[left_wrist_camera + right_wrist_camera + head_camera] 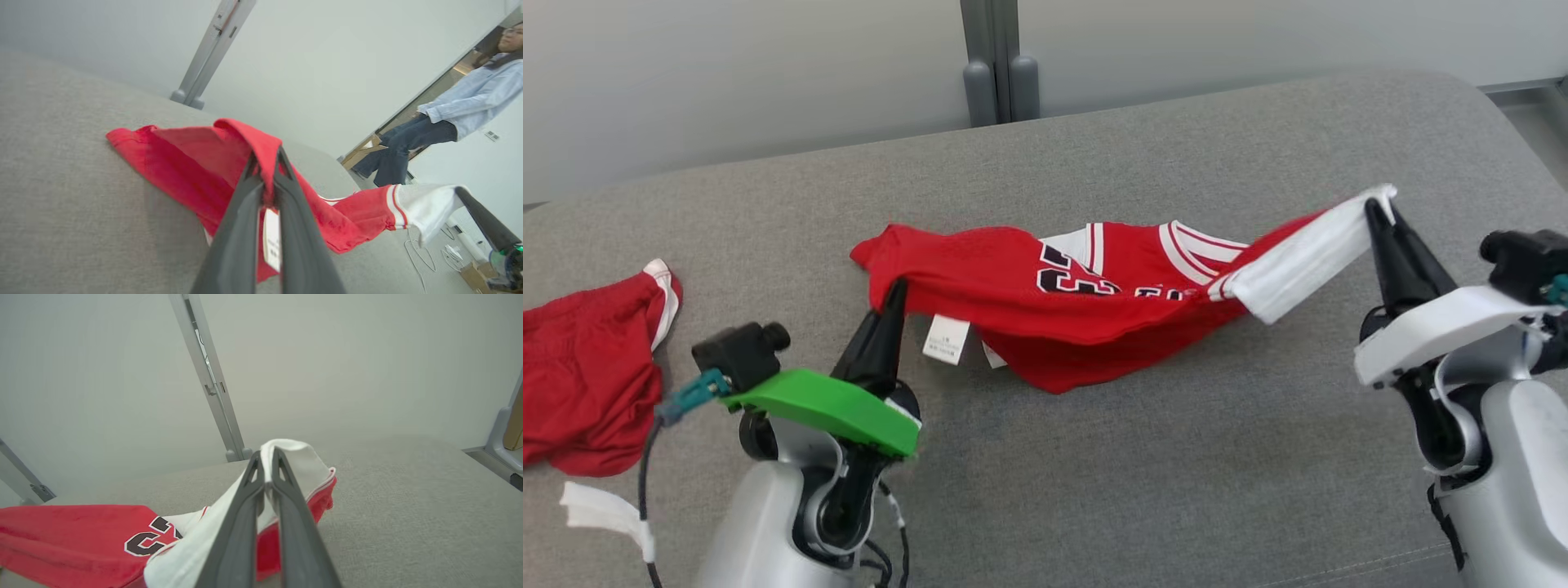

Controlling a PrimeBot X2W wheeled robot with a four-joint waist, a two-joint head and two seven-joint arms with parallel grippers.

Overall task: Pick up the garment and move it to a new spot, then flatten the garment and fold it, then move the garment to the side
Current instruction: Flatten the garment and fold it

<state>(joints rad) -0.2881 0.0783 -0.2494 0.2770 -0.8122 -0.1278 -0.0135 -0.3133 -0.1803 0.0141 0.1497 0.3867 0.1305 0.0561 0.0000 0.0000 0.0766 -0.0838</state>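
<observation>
The garment [1094,318], a red jersey with white trim and black numerals, lies across the middle of the grey cushion [1176,474], stretched between our two grippers. Our left gripper [897,287] is clamped on its red left edge, and in the left wrist view the cloth folds over the pinched fingertips with a white label [947,339] hanging just beneath them. Our right gripper [1374,209] is closed on the white end of the garment and holds it raised off the cushion, so the cloth slopes down from there and its middle sags onto the fabric. Our left forearm rises from the lower left of the head view, with its fingers pointing up and slightly right. Our right forearm comes in from the lower right, with its fingers leaning up and left. We have bare cushion in front of the garment, between our arms. There is more behind it, up to the back edge by the pale wall [727,73] and a grey post [1001,65]. The cushion's rounded corner is near our right gripper. A second red cloth [580,384] lies at the left edge, well apart from the garment. In the left wrist view, a person [470,102] stands beyond the cushion.
</observation>
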